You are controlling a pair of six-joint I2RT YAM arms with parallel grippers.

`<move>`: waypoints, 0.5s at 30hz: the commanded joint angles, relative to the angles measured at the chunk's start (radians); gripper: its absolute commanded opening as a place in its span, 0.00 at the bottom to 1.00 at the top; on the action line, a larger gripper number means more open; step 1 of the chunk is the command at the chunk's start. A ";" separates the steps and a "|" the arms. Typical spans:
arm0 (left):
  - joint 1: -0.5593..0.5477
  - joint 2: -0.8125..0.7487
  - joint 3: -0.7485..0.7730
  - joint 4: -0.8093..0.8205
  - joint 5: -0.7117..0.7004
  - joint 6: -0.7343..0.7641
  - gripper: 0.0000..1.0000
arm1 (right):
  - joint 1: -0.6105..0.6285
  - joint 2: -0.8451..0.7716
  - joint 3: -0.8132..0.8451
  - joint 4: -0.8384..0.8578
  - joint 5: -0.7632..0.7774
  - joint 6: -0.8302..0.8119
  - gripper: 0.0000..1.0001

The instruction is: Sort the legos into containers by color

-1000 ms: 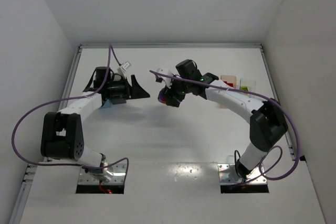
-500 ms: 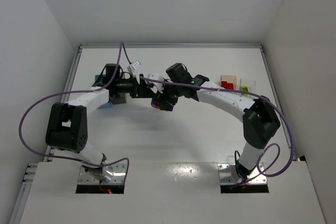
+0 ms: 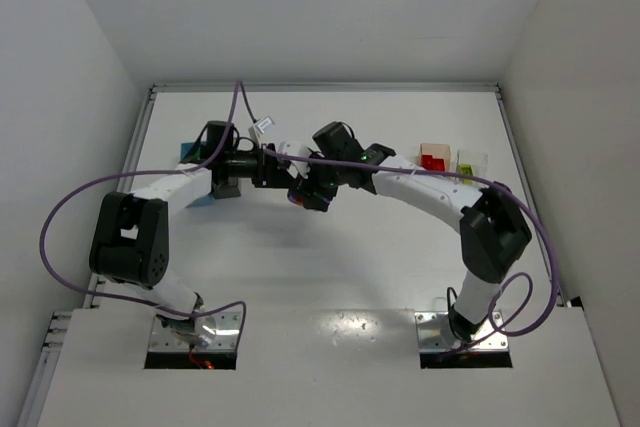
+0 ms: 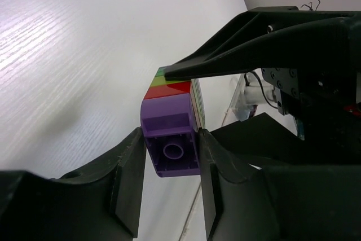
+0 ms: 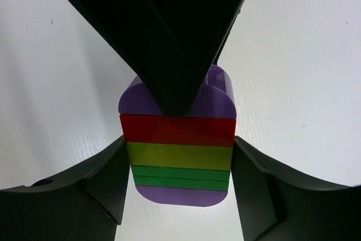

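Both arms meet over the middle of the table, and the rainbow stack is between them, gripped from two sides.

In the right wrist view the right gripper grasps the stack. Its two fingers press on the left and right sides of the stack, at the level of the yellow and green layers. From the far end to the near end I read the layers as purple, red, yellow, green and purple again.

In the left wrist view the left gripper is clenched on the purple brick at one end of the stack, the one that sits next to the red layer. Both fingers touch its sides. The hollow underside of this brick, with a round tube in it, faces the camera. Above it, one black finger of the right gripper crosses the view.

In the top view the two grippers are nose to nose, and I see only a little purple of the stack below the right gripper.

To the right, well apart from the grippers, two containers stand side by side near the far right of the table. The peach-orange container has red legos in it. In the clear container there is a green-yellow piece, but I cannot tell its shape. The light blue container is partly hidden under the left arm.
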 commanded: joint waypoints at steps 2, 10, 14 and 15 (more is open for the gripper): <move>0.049 -0.058 0.027 0.005 0.071 0.063 0.12 | -0.012 -0.027 -0.046 0.065 0.035 -0.017 0.25; 0.302 -0.072 0.072 -0.014 0.116 0.063 0.10 | -0.030 -0.113 -0.151 0.065 0.056 -0.026 0.20; 0.391 -0.072 0.127 -0.147 0.067 0.160 0.10 | -0.050 -0.133 -0.171 0.065 0.066 -0.026 0.20; 0.405 -0.082 0.136 -0.167 0.067 0.187 0.10 | -0.050 -0.133 -0.171 0.065 0.066 -0.026 0.20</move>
